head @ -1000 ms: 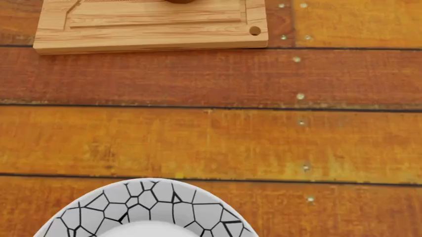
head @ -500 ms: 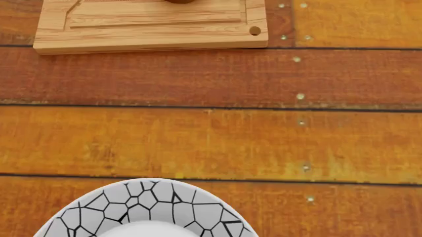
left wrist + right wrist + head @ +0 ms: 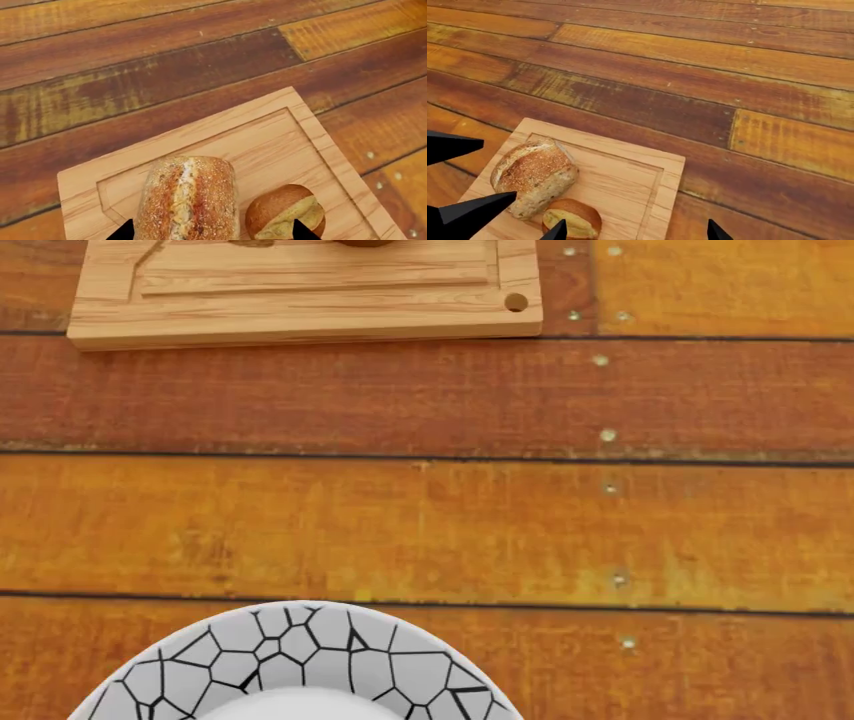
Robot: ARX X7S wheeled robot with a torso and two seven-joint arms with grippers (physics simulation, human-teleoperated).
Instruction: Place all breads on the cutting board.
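On cutting board – long loaf beside round roll, both inside groove; left gripper, right gripper spread, empty

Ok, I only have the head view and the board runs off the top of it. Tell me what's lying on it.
Observer: Two breads, a long loaf and a round roll, both inside the groove of the cutting board.
Operator: Say whether they touch.
Observer: The left wrist view shows a thin strip of board between them, so they look side by side and just apart.
Operator: Give me the grippers.
Observer: The left gripper is open, one fingertip at the loaf's outer edge, the other over the roll, holding nothing. The right gripper is open too, over the board beside the roll.
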